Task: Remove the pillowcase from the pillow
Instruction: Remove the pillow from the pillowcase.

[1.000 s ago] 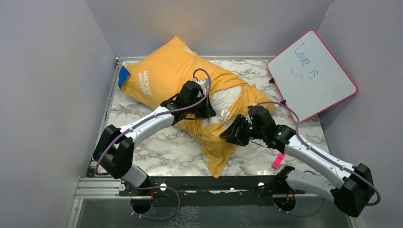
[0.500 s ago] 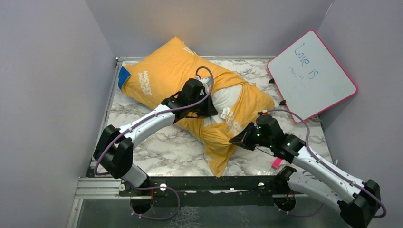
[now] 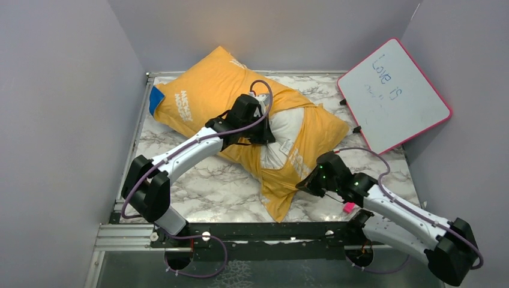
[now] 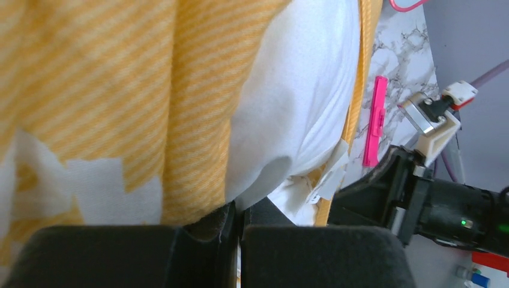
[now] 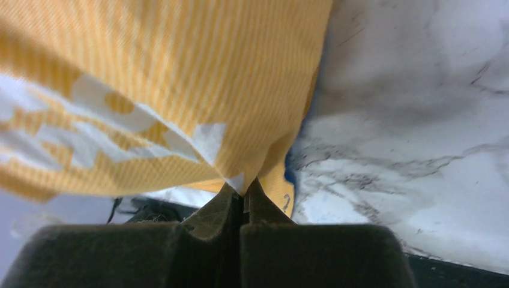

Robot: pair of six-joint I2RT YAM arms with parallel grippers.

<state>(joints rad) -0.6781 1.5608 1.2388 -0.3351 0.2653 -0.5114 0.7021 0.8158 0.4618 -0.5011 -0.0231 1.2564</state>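
Note:
The orange-yellow pillowcase (image 3: 207, 96) with white lettering lies diagonally across the marble table, a blue corner showing at its far left. The white pillow (image 3: 287, 127) bulges out of its open end near the middle. My left gripper (image 3: 268, 137) is shut on the pillow's white fabric (image 4: 288, 90) right at the pillowcase's edge (image 4: 198, 108). My right gripper (image 3: 303, 185) is shut on a fold of the pillowcase (image 5: 180, 84) at its near end and holds it stretched toward the table's front right.
A pink-edged whiteboard (image 3: 393, 95) leans at the back right corner. A pink marker (image 3: 347, 207) lies on the marble table (image 3: 204, 189) beside my right arm, also in the left wrist view (image 4: 374, 120). Grey walls close in three sides.
My right gripper has pulled the pillowcase's near end toward the front right, baring more white pillow. My left gripper has shifted slightly toward the back, still pinching the pillow.

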